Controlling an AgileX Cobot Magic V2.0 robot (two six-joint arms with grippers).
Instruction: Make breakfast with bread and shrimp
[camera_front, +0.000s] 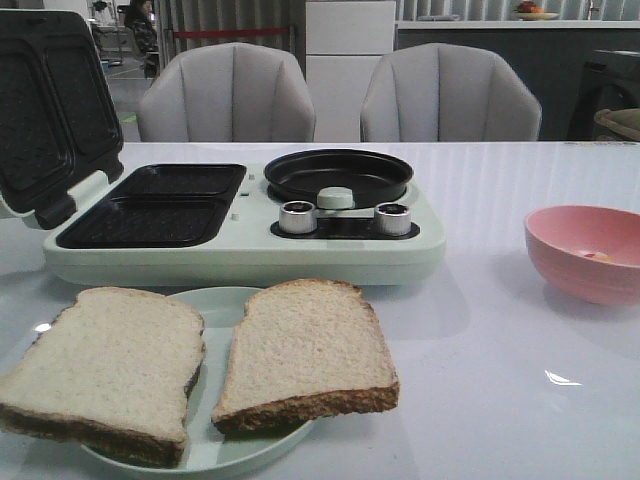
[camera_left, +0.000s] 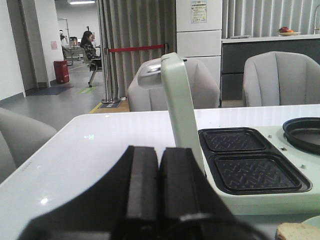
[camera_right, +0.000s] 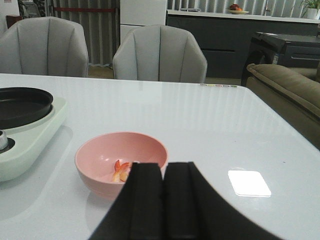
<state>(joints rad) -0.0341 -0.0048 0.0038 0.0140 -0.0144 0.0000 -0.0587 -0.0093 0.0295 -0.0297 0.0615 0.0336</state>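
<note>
Nothing started, by look of things. Two bread slices (camera_front: 105, 365) (camera_front: 305, 350) side by side on plate (camera_front: 215, 305); shrimp (camera_right: 121, 169) in pink bowl (camera_right: 95, 160). Sandwich maker (camera_front: 240, 255) open, grill wells and pan (camera_front: 338, 175) bare. Left gripper (camera_left: 159, 192), right gripper (camera_right: 164, 200) pressed together, holding nothing. All loading and cooking left.

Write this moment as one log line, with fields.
left gripper: shut | right gripper: shut | bread: on plate | shrimp: in bowl

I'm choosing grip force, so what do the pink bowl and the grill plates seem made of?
Pink bowl: probably plastic or melamine, judging by its matte, even colour and thick, softly rounded rim; glazed ceramic cannot be ruled out. It holds the shrimp.
Grill plates: likely metal with a black non-stick coating, dull in finish, with an embossed ridge pattern.
</note>
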